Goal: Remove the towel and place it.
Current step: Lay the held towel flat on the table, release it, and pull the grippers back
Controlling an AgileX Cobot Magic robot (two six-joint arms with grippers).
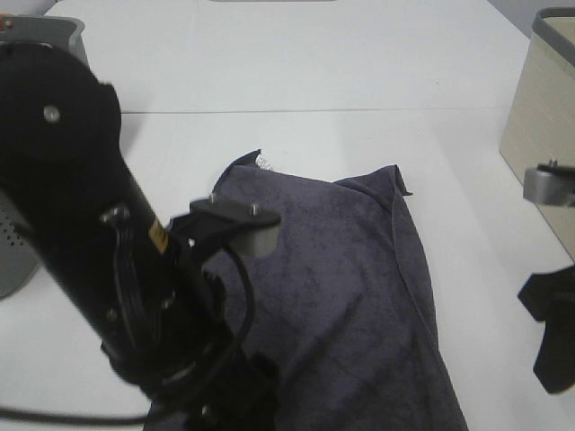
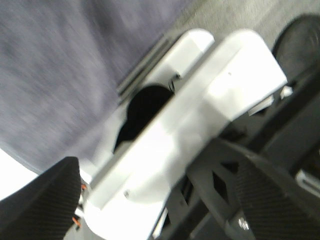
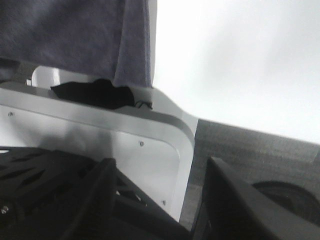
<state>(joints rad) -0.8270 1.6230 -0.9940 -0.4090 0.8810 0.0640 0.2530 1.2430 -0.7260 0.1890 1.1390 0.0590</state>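
Note:
The towel point(image 1: 341, 278) is dark charcoal grey and lies spread across the middle of the white table point(image 1: 296, 63). Its near end runs off the front edge, and a small white tag point(image 1: 265, 162) shows at its far left corner. My left arm point(image 1: 99, 233) reaches down at the towel's near left part, with its gripper hidden at the bottom of the exterior view. In the left wrist view the left gripper point(image 2: 155, 200) is open and empty, with the towel point(image 2: 65, 65) beyond it. My right gripper point(image 1: 550, 334) hangs right of the towel. In the right wrist view the right gripper point(image 3: 160, 170) is open and empty below the towel's hanging edge point(image 3: 100, 40).
A beige box point(image 1: 539, 117) stands at the table's right edge. A grey bin point(image 1: 54, 34) stands at the left edge. The robot's white base frame point(image 3: 100, 135) lies under the table's front edge.

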